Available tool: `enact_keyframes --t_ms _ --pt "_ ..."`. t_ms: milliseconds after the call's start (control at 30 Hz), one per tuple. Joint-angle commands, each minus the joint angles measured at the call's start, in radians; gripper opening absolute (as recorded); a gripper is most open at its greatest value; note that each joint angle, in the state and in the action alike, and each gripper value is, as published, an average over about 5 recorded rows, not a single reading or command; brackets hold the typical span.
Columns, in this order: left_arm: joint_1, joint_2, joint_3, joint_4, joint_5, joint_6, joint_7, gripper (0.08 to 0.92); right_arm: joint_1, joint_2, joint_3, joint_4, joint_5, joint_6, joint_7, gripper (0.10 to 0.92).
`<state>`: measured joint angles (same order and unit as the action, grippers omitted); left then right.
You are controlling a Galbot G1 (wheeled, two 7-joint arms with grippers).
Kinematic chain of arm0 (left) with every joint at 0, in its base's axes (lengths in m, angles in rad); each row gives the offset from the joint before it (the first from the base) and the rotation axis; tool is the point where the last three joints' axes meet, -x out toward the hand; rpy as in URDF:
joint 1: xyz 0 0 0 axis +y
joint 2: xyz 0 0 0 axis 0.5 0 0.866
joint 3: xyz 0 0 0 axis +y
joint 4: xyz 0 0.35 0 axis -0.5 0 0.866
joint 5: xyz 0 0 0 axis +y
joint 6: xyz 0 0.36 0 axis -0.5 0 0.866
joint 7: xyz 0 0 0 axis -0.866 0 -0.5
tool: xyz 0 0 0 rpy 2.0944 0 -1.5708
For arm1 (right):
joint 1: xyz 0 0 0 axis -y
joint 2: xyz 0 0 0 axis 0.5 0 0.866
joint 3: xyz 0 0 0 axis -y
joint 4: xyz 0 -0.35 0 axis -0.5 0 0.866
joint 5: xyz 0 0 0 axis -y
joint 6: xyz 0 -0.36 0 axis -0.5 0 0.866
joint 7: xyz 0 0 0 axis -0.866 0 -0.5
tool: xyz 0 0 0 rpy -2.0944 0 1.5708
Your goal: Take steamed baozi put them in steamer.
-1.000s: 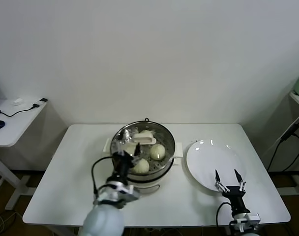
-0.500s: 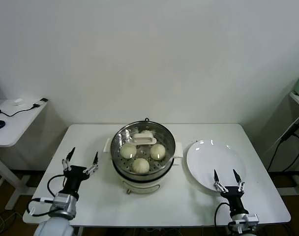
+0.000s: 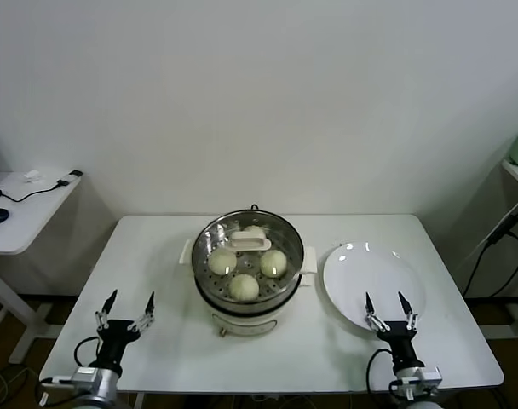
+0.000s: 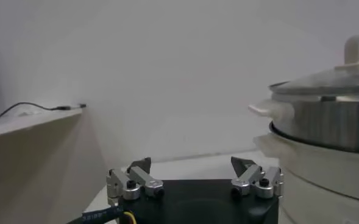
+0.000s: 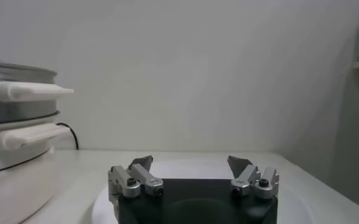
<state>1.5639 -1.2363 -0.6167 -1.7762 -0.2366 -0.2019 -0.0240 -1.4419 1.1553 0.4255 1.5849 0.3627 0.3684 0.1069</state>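
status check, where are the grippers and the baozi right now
Left gripper open, empty, low by table's left front. Right gripper open, empty, at plate front edge. Four baozi in steamer, glass lid on. Nothing in the way.

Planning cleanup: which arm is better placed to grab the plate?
Right. The right tool hangs open at the plate's near rim; the left tool sits beyond the steamer.

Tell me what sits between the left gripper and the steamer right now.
Nothing: in the head view only bare white table separates the open left gripper, near the front-left edge, from the steamer. The left wrist view shows the same open gap.
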Motion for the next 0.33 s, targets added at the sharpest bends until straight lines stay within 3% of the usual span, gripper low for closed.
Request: enact_keyframes --t_ms 33,333 --pt "0.021 0.001 -0.01 0.07 -0.06 -0.08 0.019 0.823 0.002 -0.001 -0.008 -0.001 0.001 -0.002 0.003 0.823" --pt "0.024 -0.006 -0.001 0.051 -0.052 -0.08 0.021 0.823 -0.002 -0.001 -0.003 0.0 0.002 -0.002 0.002 0.823"
